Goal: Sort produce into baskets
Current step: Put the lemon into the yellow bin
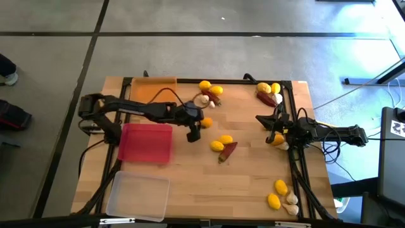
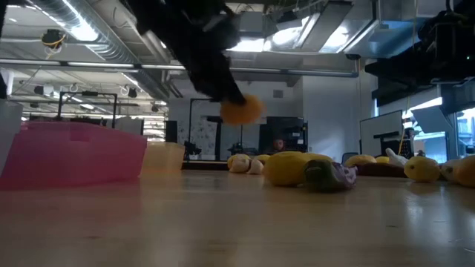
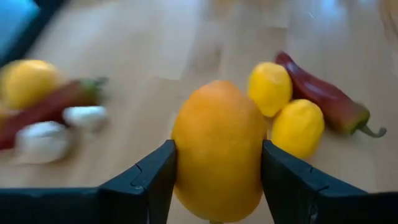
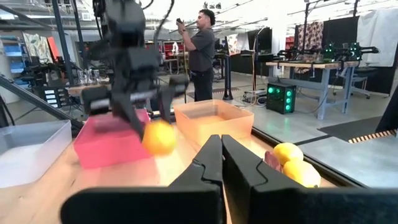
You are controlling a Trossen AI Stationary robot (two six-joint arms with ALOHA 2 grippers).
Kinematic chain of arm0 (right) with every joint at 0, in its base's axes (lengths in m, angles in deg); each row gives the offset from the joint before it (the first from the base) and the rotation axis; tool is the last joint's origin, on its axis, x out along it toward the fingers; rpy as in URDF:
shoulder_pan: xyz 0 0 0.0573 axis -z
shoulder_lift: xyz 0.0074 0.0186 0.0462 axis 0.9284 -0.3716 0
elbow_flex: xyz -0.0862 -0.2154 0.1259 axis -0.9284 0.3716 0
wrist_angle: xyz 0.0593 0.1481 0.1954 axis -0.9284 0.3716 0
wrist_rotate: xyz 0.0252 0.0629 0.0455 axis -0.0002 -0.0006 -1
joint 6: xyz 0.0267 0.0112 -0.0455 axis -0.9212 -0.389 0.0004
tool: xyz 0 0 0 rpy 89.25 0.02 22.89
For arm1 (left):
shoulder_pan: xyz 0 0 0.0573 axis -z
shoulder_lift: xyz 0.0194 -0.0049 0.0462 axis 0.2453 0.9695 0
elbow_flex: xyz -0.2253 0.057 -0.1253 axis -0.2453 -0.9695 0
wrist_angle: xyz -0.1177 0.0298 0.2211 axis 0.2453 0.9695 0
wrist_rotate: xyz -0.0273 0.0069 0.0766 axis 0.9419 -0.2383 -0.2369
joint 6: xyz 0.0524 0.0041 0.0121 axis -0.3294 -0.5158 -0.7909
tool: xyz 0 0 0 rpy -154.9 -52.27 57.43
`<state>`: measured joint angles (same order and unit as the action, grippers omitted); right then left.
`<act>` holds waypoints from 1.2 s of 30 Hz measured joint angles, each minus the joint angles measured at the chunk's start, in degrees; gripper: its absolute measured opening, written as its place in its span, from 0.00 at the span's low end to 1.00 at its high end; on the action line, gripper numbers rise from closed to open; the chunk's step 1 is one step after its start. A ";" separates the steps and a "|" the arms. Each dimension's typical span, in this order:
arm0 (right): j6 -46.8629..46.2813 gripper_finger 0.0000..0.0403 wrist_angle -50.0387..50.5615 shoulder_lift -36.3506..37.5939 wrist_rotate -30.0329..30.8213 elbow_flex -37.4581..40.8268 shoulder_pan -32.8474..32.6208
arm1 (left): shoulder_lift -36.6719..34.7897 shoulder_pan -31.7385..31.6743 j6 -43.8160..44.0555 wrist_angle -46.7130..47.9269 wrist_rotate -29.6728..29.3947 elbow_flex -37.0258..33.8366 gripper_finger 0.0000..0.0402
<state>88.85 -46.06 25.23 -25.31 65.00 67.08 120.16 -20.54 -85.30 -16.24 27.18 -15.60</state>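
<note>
**Bench stock: fruit held aloft over the middle**

- Left tool: over the middle of the bench, just right of the red tray. Fingers part-way apart, clamped on either side of one orange-yellow fruit. In the low view the fruit hangs clear of the bench.
- Right tool: near the right edge, fingers pressed together, holding nothing that shows.
- Red tray: left of centre.
- Orange tray: far left.
- Clear tray: near left corner.
- Centre group: two lemons touching a red pepper, right of the left tool.
- Far centre group: two lemons, garlic and a pepper, close together.
- Far right group: lemons, a pepper and a white bulb, bunched at the corner.
- Right edge: a lemon and garlic beside the right tool.
- Near right corner: two lemons and garlic bulbs.
- Beyond the bench, right wrist view: a person stands with hands raised.
</note>
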 joint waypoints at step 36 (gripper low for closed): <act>-0.66 0.01 0.21 -0.01 3.17 0.02 0.00 | -19.24 -21.75 25.36 24.27 -25.41 -12.42 0.49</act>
<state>88.19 -45.85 25.22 -22.13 65.02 67.08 100.92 -42.29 -59.94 8.03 1.77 -28.02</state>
